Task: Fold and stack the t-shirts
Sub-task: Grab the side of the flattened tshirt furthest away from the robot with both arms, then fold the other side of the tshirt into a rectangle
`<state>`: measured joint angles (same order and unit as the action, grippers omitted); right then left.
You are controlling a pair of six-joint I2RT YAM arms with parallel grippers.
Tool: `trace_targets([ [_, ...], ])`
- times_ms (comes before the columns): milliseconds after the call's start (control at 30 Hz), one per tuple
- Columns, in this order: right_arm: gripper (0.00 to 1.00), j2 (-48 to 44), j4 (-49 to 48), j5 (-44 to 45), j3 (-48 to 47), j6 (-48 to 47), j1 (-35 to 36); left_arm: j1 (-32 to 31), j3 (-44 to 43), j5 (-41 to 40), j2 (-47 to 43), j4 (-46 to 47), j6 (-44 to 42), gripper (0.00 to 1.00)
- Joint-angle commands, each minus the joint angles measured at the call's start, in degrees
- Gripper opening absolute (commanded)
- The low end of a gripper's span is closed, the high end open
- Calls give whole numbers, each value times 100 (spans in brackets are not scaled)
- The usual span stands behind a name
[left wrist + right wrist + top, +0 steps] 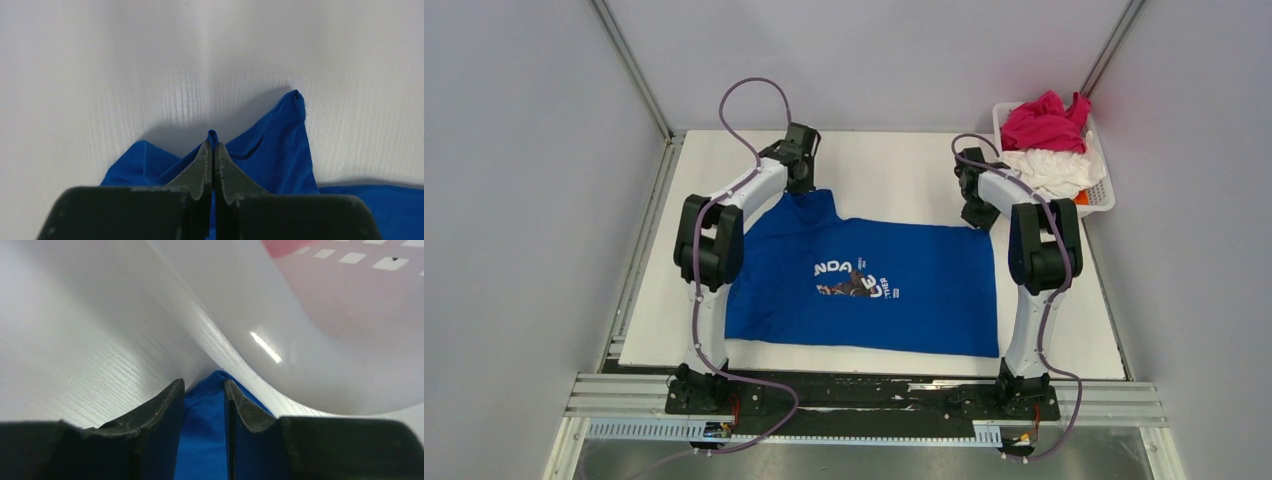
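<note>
Item: blue t-shirt, royal blue, spread mostly flat across the middle of the white bench, its near hem running just inside the near edge and slightly rumpled toward the left. Far-left corner drawn up into a small peak; far-right corner still on the bench. Left gripper: fingers pressed together, clamped on a thin fold of the blue cloth, with loose folds standing to either side. Right gripper: fingers a narrow gap apart, blue cloth filling that gap, held close beside the wall of the basket. Basket: white lattice plastic, far right corner, holding a crumpled pink t-shirt at the back and a bunched white t-shirt in front. Open room: a bare strip along the far edge between the arms, narrower bare margins at the left and right edges. Print: white lettering at the shirt's centre, "NDA" legible around a dark figure; the smaller letters are too small to read.
</note>
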<state>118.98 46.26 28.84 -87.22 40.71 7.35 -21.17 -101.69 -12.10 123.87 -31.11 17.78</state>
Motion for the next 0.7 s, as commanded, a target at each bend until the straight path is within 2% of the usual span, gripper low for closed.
trace_targets([
  [0, 32, -12, 56, 82, 237, 227, 11, -48, 315, -89, -672, 321, 83, 0],
  [133, 17, -144, -61, 109, 388, 314, 29, -75, 617, -105, -910, 385, 107, 0],
  [233, 1, -233, -143, 140, 445, 304, 54, -107, 814, -87, -1101, 465, 128, 0],
  [667, 0, -1511, -822, 573, 1327, -401, 505, -307, 1794, -329, -2158, 521, 245, 0],
])
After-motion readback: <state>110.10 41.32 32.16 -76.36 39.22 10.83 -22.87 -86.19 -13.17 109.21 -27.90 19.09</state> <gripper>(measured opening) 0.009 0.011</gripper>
